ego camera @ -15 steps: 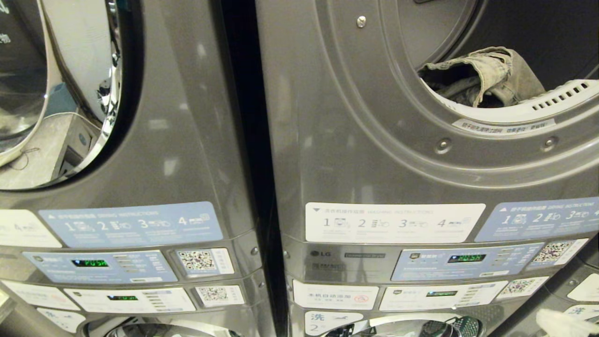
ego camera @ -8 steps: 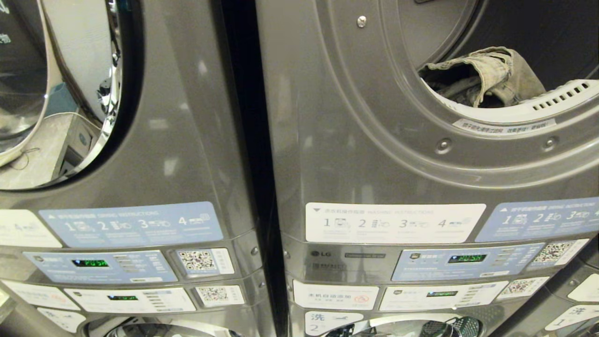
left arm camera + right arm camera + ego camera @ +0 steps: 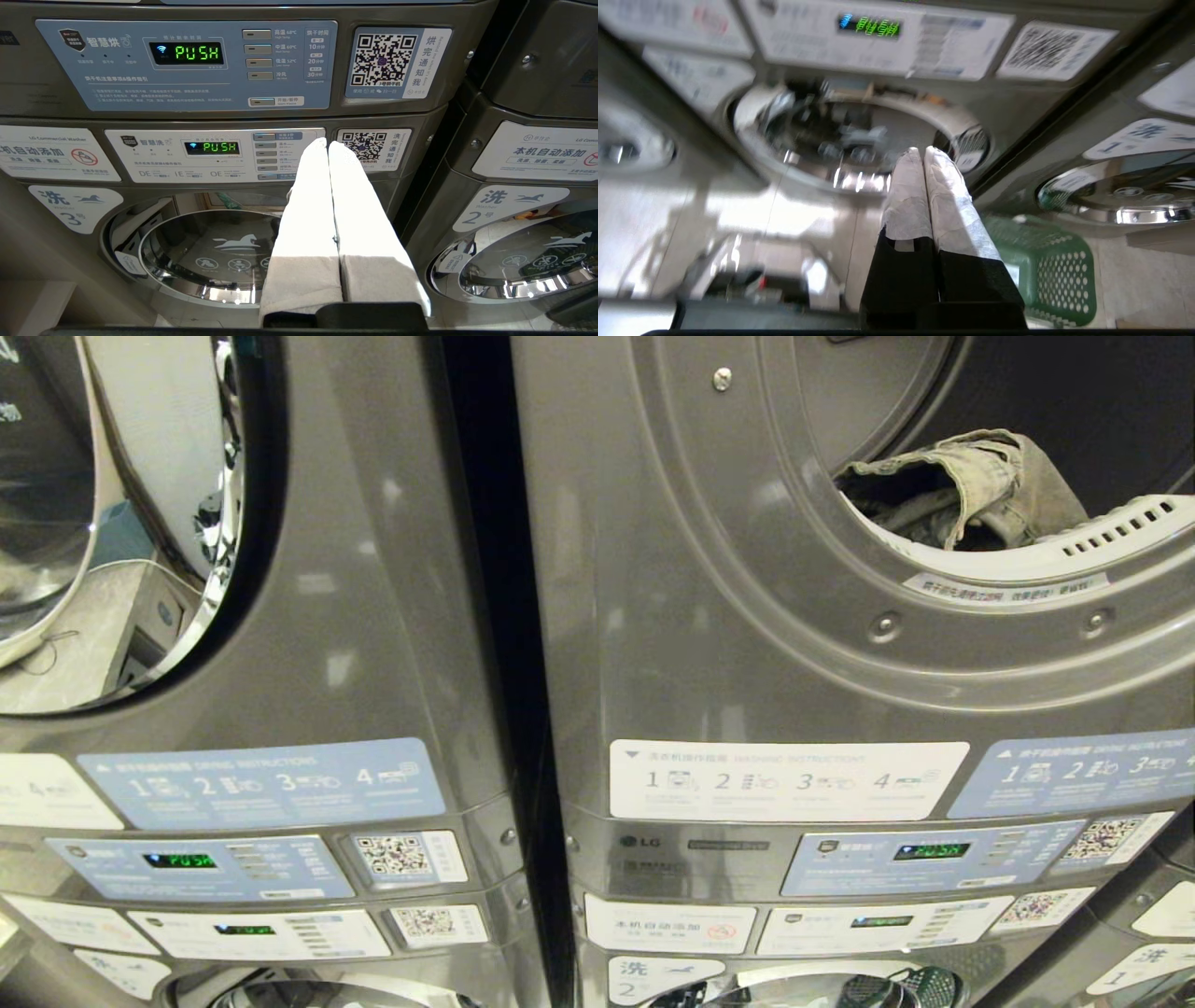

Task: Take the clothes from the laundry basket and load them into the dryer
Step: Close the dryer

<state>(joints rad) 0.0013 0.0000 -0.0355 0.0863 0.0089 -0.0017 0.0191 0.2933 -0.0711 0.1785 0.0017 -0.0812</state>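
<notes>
The dryer (image 3: 747, 569) on the right stands with its drum open. A khaki garment of the clothes (image 3: 990, 476) lies at the drum's lip. The green laundry basket (image 3: 1045, 275) with round holes sits on the floor by the lower machines, to one side of my right gripper (image 3: 922, 150). That gripper is shut and holds nothing, low down in front of a lower round door (image 3: 859, 140). My left gripper (image 3: 327, 142) is shut and empty, parked before the lower left control panel. Neither gripper shows in the head view.
A second stacked machine (image 3: 327, 616) stands on the left, its glass door (image 3: 140, 523) closed. A dark gap (image 3: 495, 616) separates the two stacks. Label panels and green displays (image 3: 198, 52) cross the middle. Lower washer doors (image 3: 210, 252) are shut.
A white wrapped fingertip at the lower right corner of the head view has dropped out of that view. The dryer and the garment have not moved.
</notes>
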